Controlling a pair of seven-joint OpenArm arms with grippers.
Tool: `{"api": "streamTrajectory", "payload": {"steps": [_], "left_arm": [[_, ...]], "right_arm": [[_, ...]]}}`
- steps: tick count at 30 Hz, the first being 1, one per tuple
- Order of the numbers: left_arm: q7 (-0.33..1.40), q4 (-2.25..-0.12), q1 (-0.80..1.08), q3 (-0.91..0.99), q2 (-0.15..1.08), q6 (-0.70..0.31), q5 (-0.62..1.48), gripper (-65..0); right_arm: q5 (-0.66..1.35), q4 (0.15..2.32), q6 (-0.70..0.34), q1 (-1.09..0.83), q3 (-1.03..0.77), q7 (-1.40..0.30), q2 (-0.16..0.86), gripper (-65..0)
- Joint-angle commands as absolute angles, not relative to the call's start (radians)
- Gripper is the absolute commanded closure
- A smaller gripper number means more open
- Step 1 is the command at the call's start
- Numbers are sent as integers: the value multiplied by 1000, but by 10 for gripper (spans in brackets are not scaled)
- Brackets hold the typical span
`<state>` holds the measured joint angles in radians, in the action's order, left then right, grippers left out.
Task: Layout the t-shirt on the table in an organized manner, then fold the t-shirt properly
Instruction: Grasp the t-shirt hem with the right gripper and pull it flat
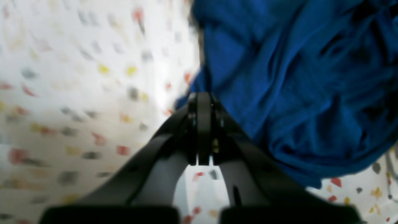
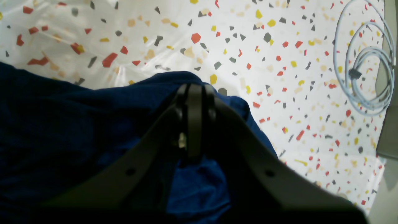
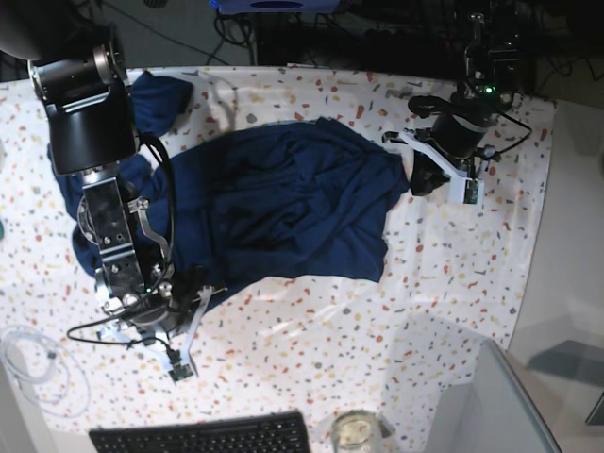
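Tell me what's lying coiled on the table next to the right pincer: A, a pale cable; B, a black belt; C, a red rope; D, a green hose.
A: the right wrist view shows a pale cable looped on the table, apart from the shirt that the shut right pincer grips.

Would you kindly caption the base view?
Of two grippers, left and right, only the right one pinches an edge of a t-shirt.

Navy blue t-shirt on white table flecked red, yellow, grey.
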<state>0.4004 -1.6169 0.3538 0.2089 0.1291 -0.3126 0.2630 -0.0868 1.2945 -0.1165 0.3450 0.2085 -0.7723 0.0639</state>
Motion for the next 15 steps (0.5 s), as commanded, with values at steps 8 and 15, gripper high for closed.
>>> {"api": "streamTrajectory", "payload": {"steps": [8,15], "left_arm": [[417,-1702,384,262,145,-312,269,0],[466,-1672,371,229,140,-314,271,-535]], "right_arm": [[-90,1409,-111,335,203,-750,62,-2],[-90,1415,-111,329,203,-750,62,-2]]}}
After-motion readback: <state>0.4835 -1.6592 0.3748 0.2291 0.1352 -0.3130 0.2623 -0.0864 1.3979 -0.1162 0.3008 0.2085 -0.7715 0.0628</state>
